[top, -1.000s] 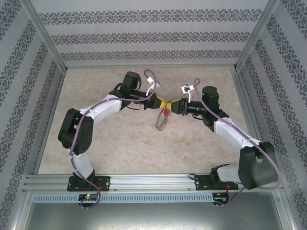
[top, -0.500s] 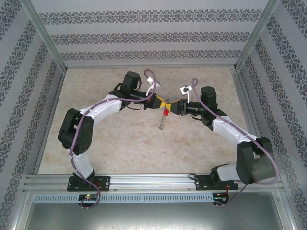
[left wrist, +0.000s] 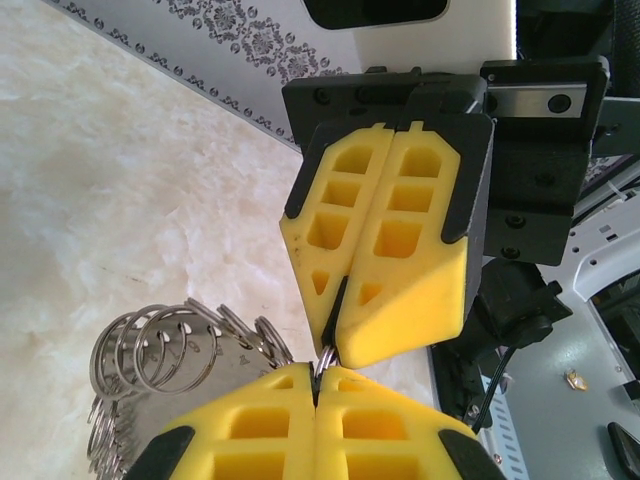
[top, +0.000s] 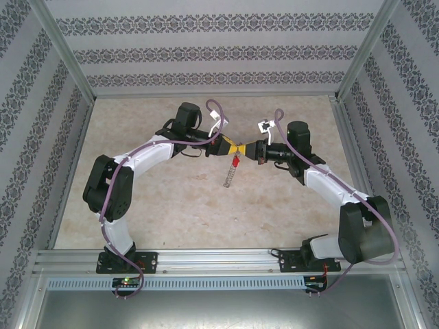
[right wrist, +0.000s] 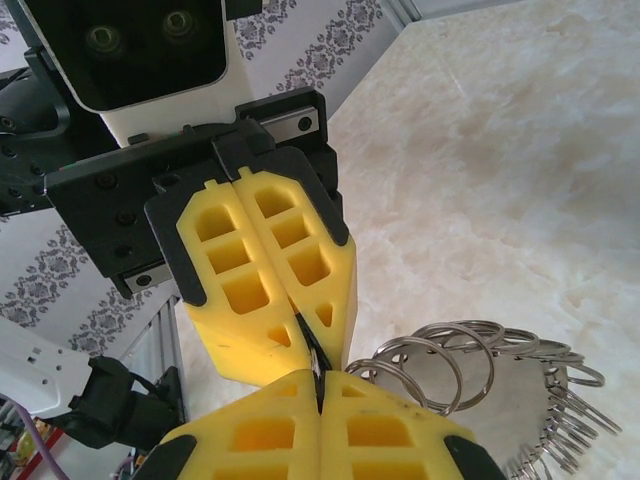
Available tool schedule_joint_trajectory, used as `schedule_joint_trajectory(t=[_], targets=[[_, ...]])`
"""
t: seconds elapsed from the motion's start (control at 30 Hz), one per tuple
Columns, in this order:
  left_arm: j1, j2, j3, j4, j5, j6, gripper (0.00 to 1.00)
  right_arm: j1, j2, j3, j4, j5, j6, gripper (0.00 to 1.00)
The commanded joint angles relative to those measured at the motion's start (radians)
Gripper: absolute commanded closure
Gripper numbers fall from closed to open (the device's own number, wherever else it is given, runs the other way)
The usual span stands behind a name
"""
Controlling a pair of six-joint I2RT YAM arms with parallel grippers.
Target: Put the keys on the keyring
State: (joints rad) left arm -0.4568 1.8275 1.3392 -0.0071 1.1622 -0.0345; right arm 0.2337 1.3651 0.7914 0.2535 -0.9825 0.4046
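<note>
The left pincer (left wrist: 316,372) and right pincer (right wrist: 320,378) both clench the keyring (top: 231,175), which hangs below.

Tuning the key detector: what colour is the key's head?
The key's head is bright red; the top view shows it best.

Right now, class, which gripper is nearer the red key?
Left, narrowly. The red key hangs just below the left gripper; the right gripper, tip to tip with it, sits slightly farther off.
</note>
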Motion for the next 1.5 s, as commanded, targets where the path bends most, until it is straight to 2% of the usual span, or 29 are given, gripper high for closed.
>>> schedule_joint_trajectory(t=[0.0,0.07,0.23,0.47,0.83,1.13,1.47], targets=[[-0.018,-0.038,0.017,0.007,-0.021,0.001,0.87,0.013,-0.007,0.031,0.011,-0.011,-0.019,1.00],[-0.017,-0.057,0.001,0.034,-0.064,-0.016,0.78,0.012,-0.009,0.028,0.006,-0.007,-0.023,1.00],[-0.016,-0.122,-0.046,0.068,-0.162,-0.033,0.72,0.009,-0.010,0.031,0.002,-0.003,-0.023,1.00],[-0.009,-0.249,-0.202,0.130,-0.300,-0.061,0.66,-0.006,-0.007,0.037,-0.001,-0.003,-0.026,1.00],[-0.031,-0.385,-0.447,0.195,-0.422,-0.081,0.64,-0.027,0.029,0.074,-0.001,-0.017,-0.023,1.00],[-0.112,-0.336,-0.480,0.273,-0.487,-0.092,0.60,-0.027,0.035,0.086,-0.001,-0.018,-0.021,1.00],[-0.135,-0.274,-0.459,0.317,-0.565,-0.105,0.59,-0.027,0.017,0.077,-0.008,-0.030,-0.022,1.00]])
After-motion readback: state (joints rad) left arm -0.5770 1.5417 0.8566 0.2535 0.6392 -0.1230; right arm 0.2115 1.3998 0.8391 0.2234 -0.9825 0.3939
